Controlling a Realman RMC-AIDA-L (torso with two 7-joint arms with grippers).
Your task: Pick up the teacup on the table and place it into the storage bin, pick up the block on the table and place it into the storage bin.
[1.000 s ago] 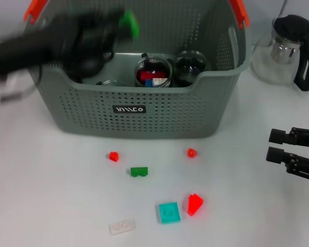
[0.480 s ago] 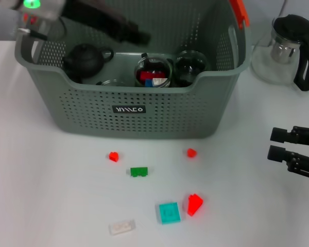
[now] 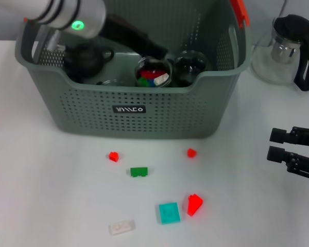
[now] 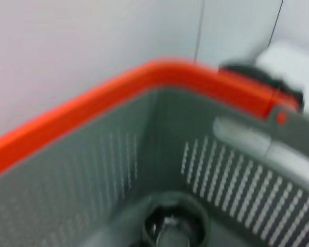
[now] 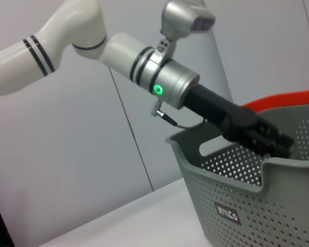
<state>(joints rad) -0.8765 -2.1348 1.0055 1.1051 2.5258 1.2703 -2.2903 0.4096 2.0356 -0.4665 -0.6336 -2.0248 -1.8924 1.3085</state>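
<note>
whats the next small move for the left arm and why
Probably lift the left gripper up out of the storage bin: a green block now lies in the glass cup below it, while the green block and others wait on the table.

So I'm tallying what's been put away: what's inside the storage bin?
Inside the storage bin: a dark teapot, a glass cup holding coloured blocks, another dark glass cup, and the left tool. The front wall hides the floor.
</note>
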